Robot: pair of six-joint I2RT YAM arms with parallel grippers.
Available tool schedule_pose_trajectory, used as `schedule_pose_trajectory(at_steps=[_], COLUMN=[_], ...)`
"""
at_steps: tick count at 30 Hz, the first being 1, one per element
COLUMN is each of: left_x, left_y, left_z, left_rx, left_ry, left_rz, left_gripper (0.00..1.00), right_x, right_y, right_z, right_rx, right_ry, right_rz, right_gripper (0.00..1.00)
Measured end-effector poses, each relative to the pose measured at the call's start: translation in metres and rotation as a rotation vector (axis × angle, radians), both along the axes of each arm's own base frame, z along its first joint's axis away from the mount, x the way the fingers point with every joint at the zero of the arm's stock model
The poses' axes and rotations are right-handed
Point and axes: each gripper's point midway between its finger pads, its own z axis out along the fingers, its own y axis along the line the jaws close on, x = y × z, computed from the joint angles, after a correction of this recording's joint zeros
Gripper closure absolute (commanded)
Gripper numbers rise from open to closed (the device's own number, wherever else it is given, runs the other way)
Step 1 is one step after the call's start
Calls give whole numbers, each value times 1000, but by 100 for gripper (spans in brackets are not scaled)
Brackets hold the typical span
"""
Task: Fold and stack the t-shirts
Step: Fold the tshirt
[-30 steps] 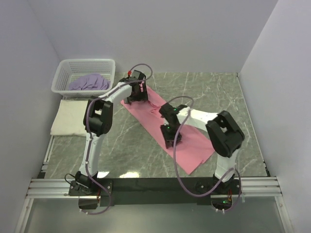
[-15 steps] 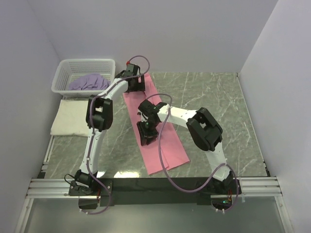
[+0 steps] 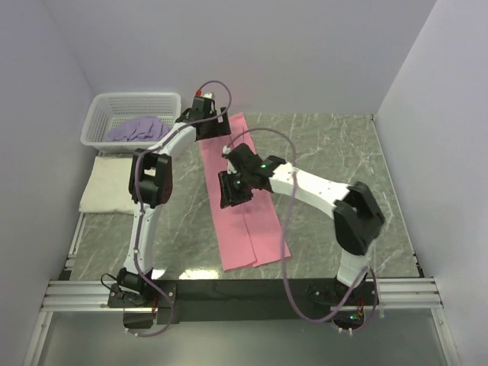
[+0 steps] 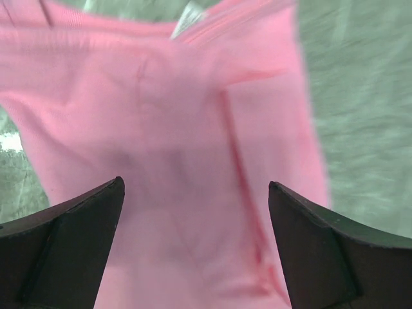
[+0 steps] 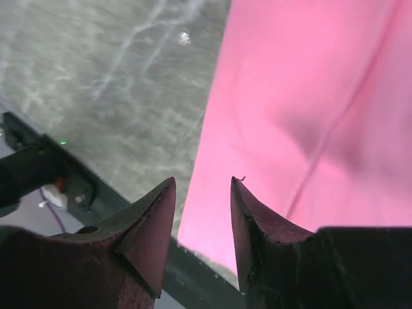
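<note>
Pink tee (image 3: 242, 229) lies flat on table (image 3: 335, 152) as a long narrow strip: neck end at the far side near basket (image 3: 133, 97), hem end close to the near edge. L gripper (image 4: 194, 187) hangs over the neck end, jaws spread wide, nothing betw them. White label (image 4: 187, 22) shows just beyond. R gripper (image 5: 203, 181) hovers over the strip's left edge abt mid-length, jaws part-spread, empty as far as I can see.

Risks, my read:
- Strip prob needs a cross fold next. If R pinches only the top layer at that edge, the long fold peels open & the strip widens.
- If the two grips land at uneven depth, the fold goes skew & hem misses neck.
- L closing from that wide cd bunch fabric into a ridge.
- Tabletop looks slick, so a drag cd slide the whole tee off the near edge.
- Cream tee (image 3: 110, 187) lies folded at far left, lavender tee (image 3: 137, 130) in basket. Carrying pink over to the cream one cd shake the folds loose.
</note>
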Motion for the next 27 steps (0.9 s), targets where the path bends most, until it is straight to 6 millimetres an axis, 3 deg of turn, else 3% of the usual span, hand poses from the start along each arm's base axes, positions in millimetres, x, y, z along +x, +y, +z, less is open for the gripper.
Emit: schedule_pose_trajectory(at_steps=[3,6,11,14,15,18,24,27], left_x=[-1,-8,-56,-103,-127,-185,-312,-368], left_y=[-6,-12,-25,-42,-50,-63,-74,-85], left_z=[42,104,206,233,233,207,92,59], left_rx=[-53,-118,-200,-247,-266,-285,-190,-127], left_ry=[-52,-132,-262,-272,-254,-155,175,292], left_rz=[-6,-14,-40,-64,-75,-104,-173,-244], left_gripper=[1,0,6,13,15,24,33,34], right_x=[0,-3,-27,-44,-48,-56,-63,-61], right_y=[-15,-42,-100,-130,-137,-154,-177,-182], right_z=[32,39,1,-20,-24,-32,-43,-46], right_rx=[47,49,-22,-53,-56,-44,-4,14], right_ry=[-79,-111,-47,5,18,40,69,80], right_rz=[-31,-81,-171,-210,-221,-254,-313,-331], right_gripper=[53,54,58,60,60,64,66,66])
